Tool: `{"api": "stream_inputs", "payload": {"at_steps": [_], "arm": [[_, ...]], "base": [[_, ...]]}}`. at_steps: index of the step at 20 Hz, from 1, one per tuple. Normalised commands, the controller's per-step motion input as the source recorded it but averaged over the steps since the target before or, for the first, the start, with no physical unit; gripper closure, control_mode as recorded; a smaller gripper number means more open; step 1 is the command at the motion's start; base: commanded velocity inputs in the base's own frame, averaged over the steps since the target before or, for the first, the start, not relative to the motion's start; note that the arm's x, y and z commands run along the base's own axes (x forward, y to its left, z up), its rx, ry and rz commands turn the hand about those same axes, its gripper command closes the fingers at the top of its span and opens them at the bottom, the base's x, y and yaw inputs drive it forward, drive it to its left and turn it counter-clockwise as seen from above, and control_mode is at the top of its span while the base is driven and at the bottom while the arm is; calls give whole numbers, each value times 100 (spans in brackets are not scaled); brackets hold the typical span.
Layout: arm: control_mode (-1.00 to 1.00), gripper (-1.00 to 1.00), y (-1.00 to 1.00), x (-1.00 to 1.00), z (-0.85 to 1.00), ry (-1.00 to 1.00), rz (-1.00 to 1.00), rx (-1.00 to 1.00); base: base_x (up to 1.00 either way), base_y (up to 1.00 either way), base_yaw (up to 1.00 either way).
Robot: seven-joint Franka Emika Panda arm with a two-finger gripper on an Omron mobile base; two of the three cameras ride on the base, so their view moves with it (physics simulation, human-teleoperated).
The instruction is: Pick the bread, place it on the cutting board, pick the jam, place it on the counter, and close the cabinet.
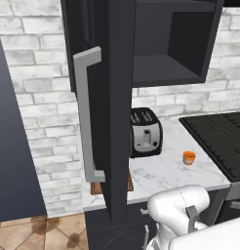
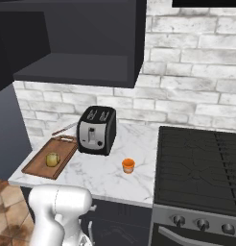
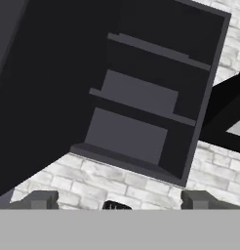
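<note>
1. Cabinet (image 1: 180, 44) hangs on the brick wall above the counter (image 2: 110, 178); its door (image 1: 114, 97) stands swung out toward the camera, edge-on in the left base view, with the long grey handle (image 1: 88, 117) running vertically down its outer face.
2. Door's lower edge hangs in front of the counter's left end and hides most of the board (image 2: 50, 158) in the left base view.
3. Cabinet interior shows bare dark shelves in the hand view (image 3: 141, 97), its long axis tilted with the hand.
4. Bread (image 2: 53, 159) sits on the board, near its middle; the board lies at the counter's left end, long axis running away toward the wall, handle end farthest.
5. Jam (image 2: 128, 165) stands upright on open marble, between the toaster (image 2: 97, 129) and the stove (image 2: 201, 163), apart from both, with clear counter around it.
6. Toaster stands just right of the board, near the wall.
7. Gripper (image 3: 117, 201) has its jaws spread wide with nothing between them; it points roughly level at the cabinet's open front.
</note>
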Motion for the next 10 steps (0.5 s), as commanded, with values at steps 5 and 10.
{"api": "stream_inputs", "payload": {"at_steps": [5, 10], "arm": [[-100, -100, 0, -1, -9, -14, 5, 0], [-100, -100, 0, 0, -5, -10, 5, 0]], "base": [[0, 0, 0], [0, 0, 0]]}}
